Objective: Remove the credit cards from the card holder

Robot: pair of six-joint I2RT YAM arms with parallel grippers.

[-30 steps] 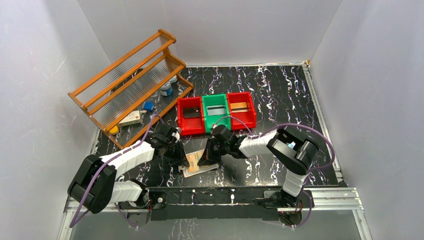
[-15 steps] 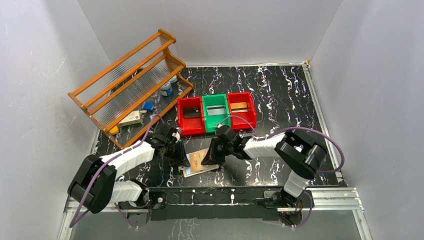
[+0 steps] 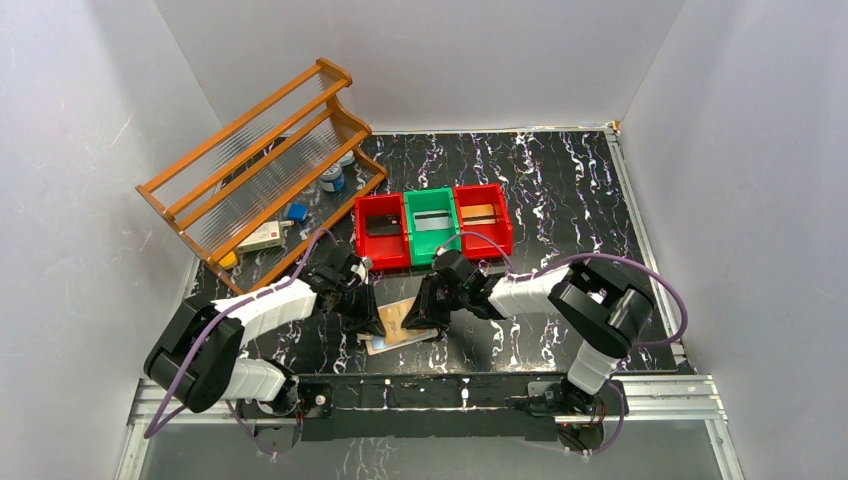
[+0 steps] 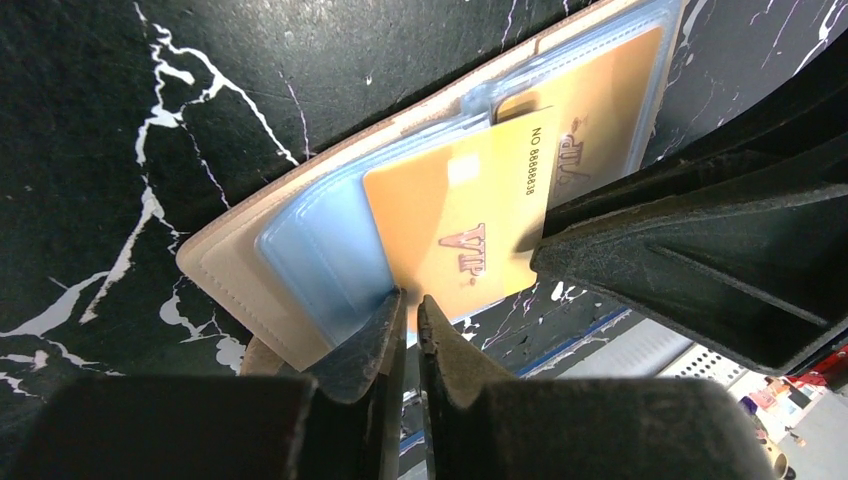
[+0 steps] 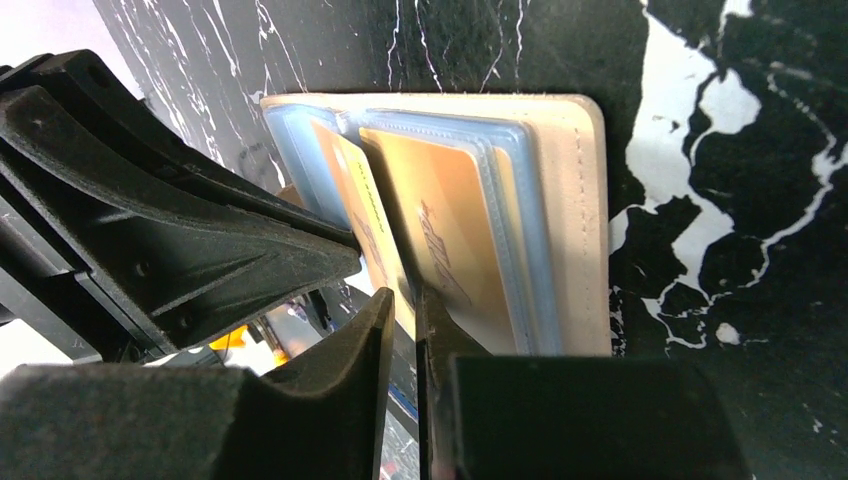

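Black marbled table point(image 3: 560, 180) carries 3 bins in a row behind the work: a red bin point(image 3: 381, 252) with a dark card point(image 3: 380, 226), a green bin point(image 3: 431, 245) with a silvery card point(image 3: 432, 221), and a second red bin point(image 3: 482, 240) with an orange card point(image 3: 478, 213). At the left rear we see a wooden rack point(image 3: 250, 160) with small items under it. The card holder point(image 3: 398, 320) lies open and flat near the front edge, crowded between both arms.

From the left wrist we see 1 orange-gold card point(image 4: 450, 220) partly out of its blue sleeve, the other arm's black finger over its far end. The left gripper point(image 4: 410, 305) shows only a slit between its fingers, tips at that card's near edge. The right gripper point(image 5: 403, 300) is also nearly closed, with a card edge running into the slit. For neither can we tell whether the card is pinched.
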